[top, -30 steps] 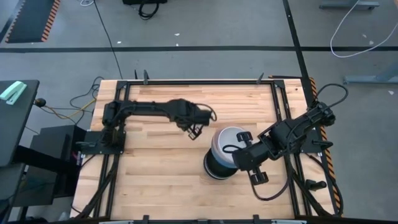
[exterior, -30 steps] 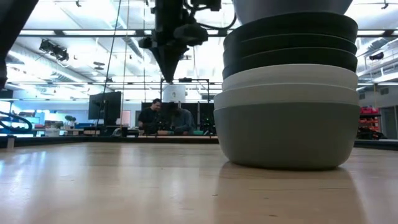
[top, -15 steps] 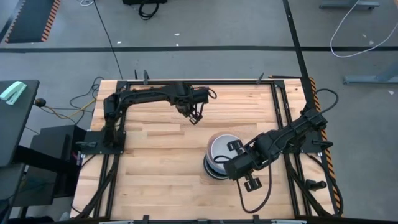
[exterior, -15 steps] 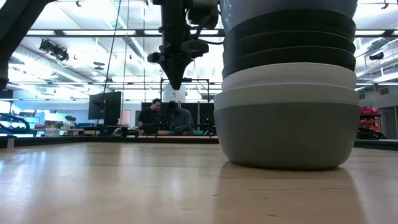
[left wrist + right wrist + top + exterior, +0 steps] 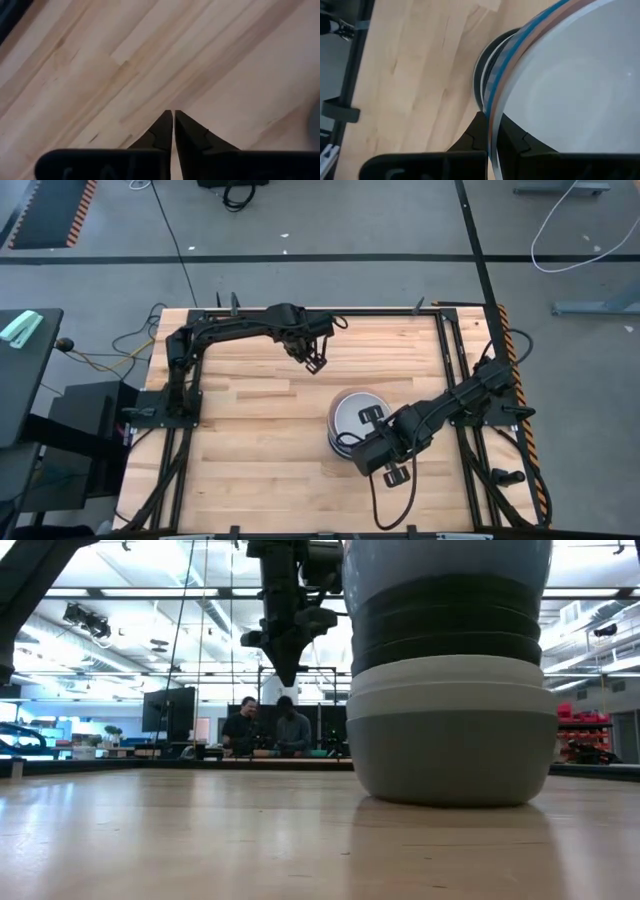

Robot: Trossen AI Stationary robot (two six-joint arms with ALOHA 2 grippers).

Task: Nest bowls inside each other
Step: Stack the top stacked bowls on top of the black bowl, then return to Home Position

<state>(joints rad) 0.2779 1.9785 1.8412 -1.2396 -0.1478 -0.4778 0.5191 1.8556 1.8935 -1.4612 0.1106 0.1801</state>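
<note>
The desk (image 5: pixel 250 440) carries a single stack of bowls (image 5: pixel 448 690), and the right pincer (image 5: pixel 491 142) sits at the near rim of that stack, its fingers clamped on the thin edges of the uppermost bowls. That grip on the rim looks chosen so the top bowls can be lowered straight into the ones beneath without tipping. In the low view the stack reads from the bottom as a dark grey bowl (image 5: pixel 448 755) resting on the wood, white bowls (image 5: pixel 450 680) above it, then black bowls (image 5: pixel 447 620), and a pale grey bowl (image 5: pixel 445 565) on top. The right wrist view shows a blue rim (image 5: pixel 530 37) and a pinkish-orange rim (image 5: pixel 545 32) tucked just under the wide pale bowl, whose inside is empty. Nothing else lies inside any bowl that shows. The nesting appears almost complete, with the top bowls likely needing only to settle fully. The left pincer (image 5: pixel 173 125) waits well apart from the stack, toward the far edge of the desk, hanging above bare wood with its fingers together and holding nothing.
</note>
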